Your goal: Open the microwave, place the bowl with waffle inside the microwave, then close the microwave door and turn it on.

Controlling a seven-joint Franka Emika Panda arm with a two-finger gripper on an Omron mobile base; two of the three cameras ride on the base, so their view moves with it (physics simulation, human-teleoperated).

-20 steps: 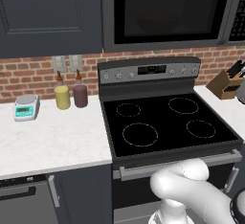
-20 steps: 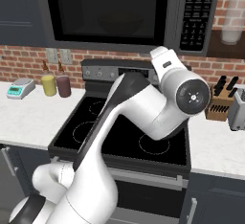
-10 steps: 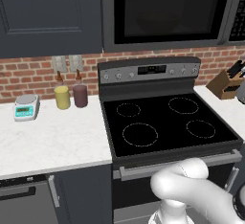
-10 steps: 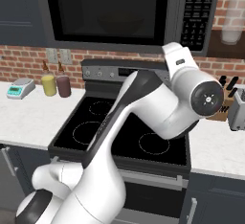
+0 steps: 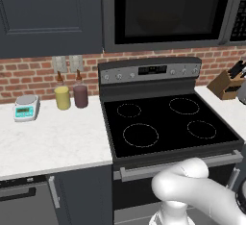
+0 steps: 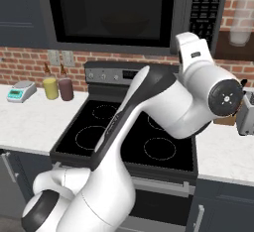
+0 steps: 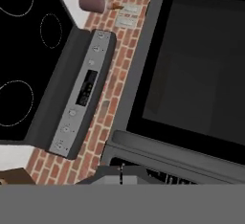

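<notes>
The pincer [image 7: 120,174], pressed fully together and holding nothing, sits close to the button panel at the right of the large dark grey wall-mounted microwave [image 6: 129,13], whose wide black-glass door [image 5: 168,10] is closed above the black-topped stove [image 5: 168,123]

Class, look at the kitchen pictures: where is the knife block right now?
In the left base view the knife block stands at the far right on the white counter, against the brick wall, just right of the stove.
</notes>
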